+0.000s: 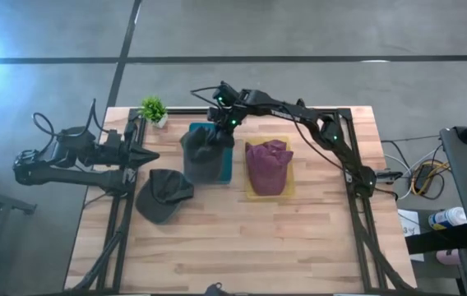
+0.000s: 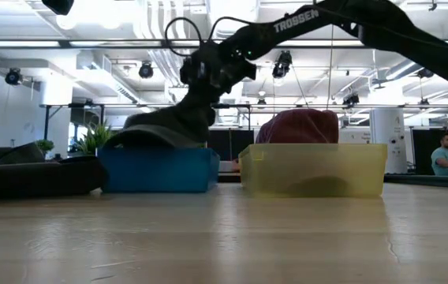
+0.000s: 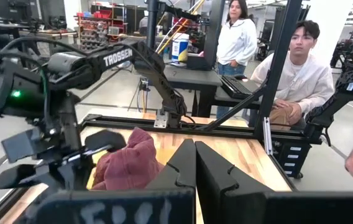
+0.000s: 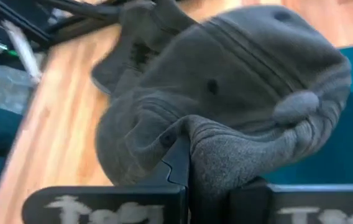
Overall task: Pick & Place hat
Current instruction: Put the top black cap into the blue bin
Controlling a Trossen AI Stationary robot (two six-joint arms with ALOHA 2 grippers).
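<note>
Table (image 1: pixel 242 238): pale wooden planks, dark metal frame along the far edge and both sides; near half bare; on it, in a loose row across the far half: small green potted plant (image 1: pixel 153 109) at the far left corner; a dark grey cap (image 1: pixel 163 196) flat on the wood left of centre, brim toward the left arm's side; blue bin (image 1: pixel 227 168) at centre, just right of the cap; yellow bin (image 1: pixel 287 182) beside the blue one, a narrow strip of wood between them; low view: both bins stand flat, side by side, walls apart.
</note>
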